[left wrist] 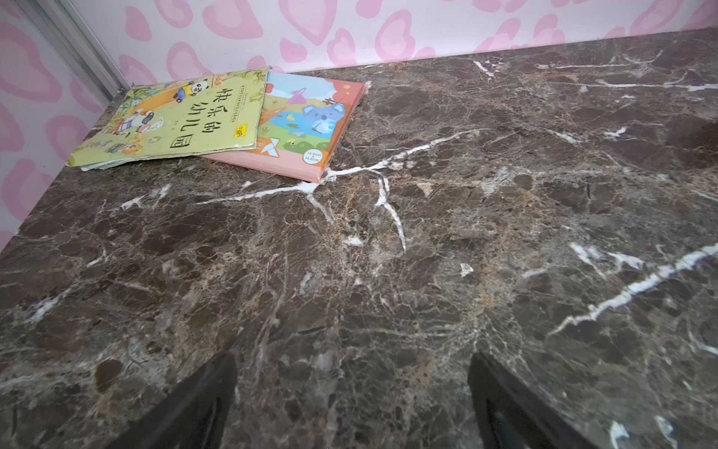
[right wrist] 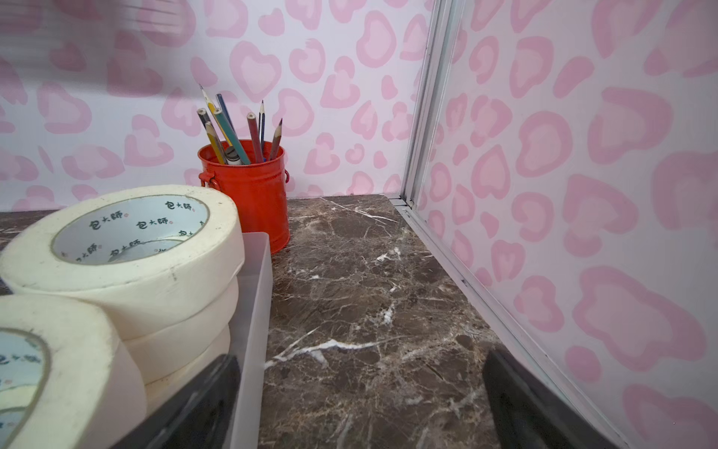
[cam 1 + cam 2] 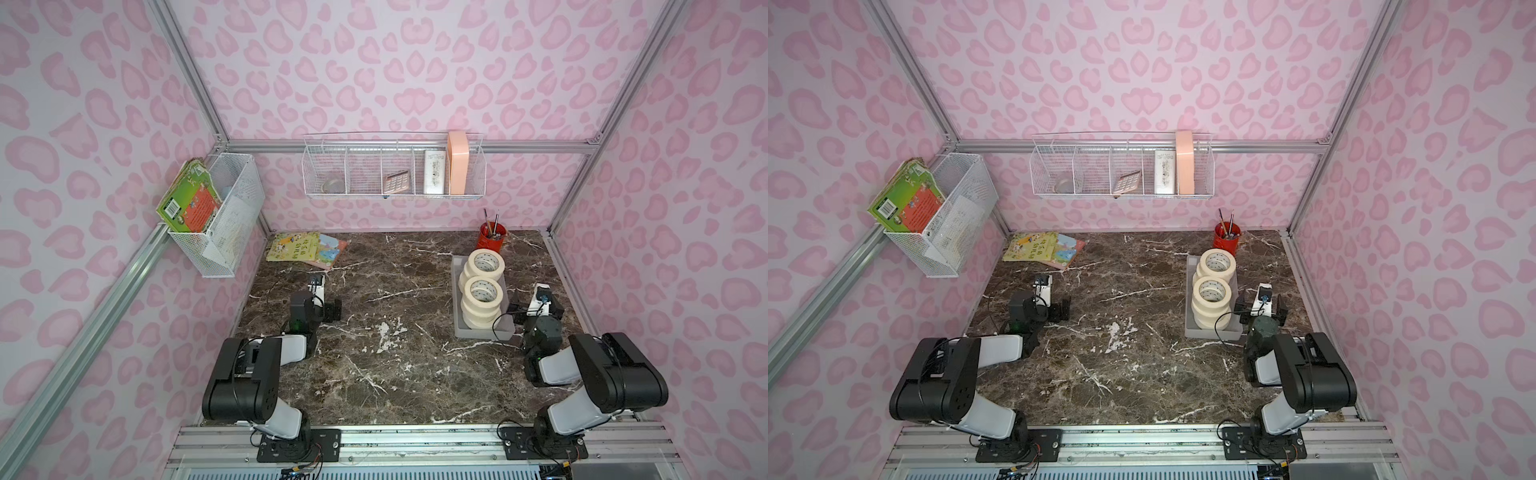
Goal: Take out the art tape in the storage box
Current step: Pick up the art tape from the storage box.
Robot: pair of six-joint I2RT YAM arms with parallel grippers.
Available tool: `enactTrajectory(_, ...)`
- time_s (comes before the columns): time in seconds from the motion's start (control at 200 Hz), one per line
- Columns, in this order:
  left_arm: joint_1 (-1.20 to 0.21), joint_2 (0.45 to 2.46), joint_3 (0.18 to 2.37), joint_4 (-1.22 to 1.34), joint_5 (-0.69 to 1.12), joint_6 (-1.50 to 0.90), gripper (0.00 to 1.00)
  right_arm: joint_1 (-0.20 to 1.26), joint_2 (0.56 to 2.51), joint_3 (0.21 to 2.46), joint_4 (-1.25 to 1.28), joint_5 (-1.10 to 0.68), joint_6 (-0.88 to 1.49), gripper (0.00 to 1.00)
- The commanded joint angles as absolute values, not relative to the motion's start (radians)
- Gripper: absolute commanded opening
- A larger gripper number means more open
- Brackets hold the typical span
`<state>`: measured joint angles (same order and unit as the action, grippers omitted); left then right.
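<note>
Cream art tape (image 3: 482,272) rolls all sit in two stacks inside the grey storage box (image 3: 469,331), around 2 o'clock on the marble desk (image 3: 395,374). A red pen cup (image 3: 493,239) is just past the box at its 12. Right fingers (image 2: 520,404) are spread wide just beside the box at its 4 o'clock, holding nothing. Left fingers (image 1: 194,408) are spread apart too, empty, near 9 o'clock.

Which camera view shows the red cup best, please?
The right wrist view: the cup is close and sharp, its pencils distinct. Both top views show it small, behind the box. The left wrist view misses it.
</note>
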<state>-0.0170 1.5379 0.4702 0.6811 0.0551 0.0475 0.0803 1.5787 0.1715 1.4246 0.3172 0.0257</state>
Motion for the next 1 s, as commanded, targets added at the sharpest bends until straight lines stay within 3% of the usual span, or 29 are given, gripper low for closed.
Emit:
enactTrajectory(0.0, -0.015, 1.535, 0.471, 0.696, 0.064, 0.043, 0.98, 0.08, 1.577, 0.173, 1.443, 0.319, 0.03, 1.0)
enactTrajectory(0.995, -0.012, 1.53, 0.476, 0.701, 0.065, 0.052, 0.98, 0.054, 1.531, 0.189, 1.374, 0.277, 0.049, 1.0)
